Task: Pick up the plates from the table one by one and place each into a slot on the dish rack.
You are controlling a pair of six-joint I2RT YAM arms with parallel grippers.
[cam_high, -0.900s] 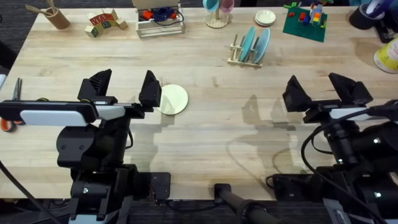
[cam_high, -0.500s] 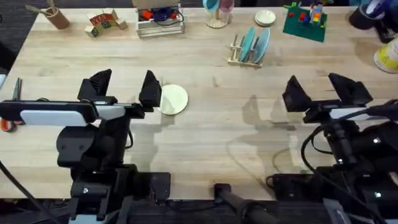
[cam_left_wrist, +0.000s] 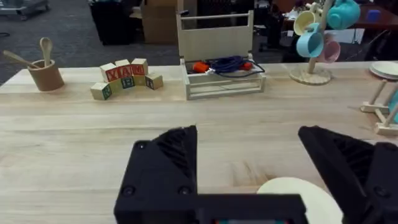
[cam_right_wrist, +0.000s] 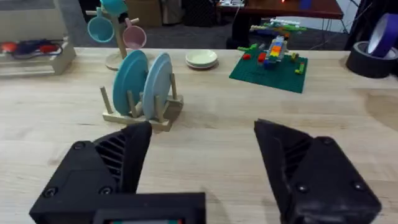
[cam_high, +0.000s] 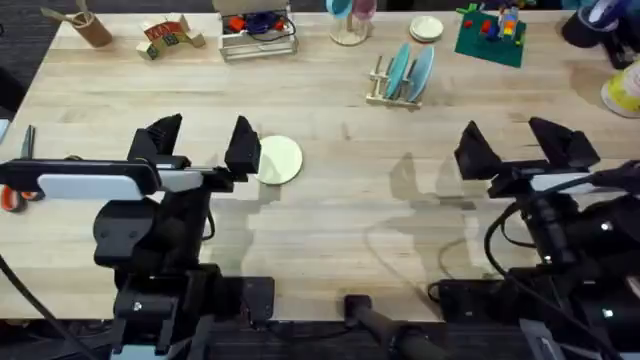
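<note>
Light butcher-block planks make up the table [cam_high: 330, 190]. On it the round cream-yellow plate [cam_high: 277, 159] lies flat at 3 o'clock of the left tool [cam_high: 204, 138], whose fingers are spread. Two blue plates [cam_high: 410, 68] stand in the small wooden dowel rack [cam_high: 392, 92]. Rigid, light and likely slick, the cream plate probably wants a rim pinch. Right tool [cam_high: 515, 140] hovers spread, well apart.

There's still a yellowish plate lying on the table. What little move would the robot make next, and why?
Probably the left gripper shifts slightly right and lowers over the cream plate. Its fingers are open and empty, and the plate lies flat just beside its right finger. The dish rack already holds two blue plates.
</note>
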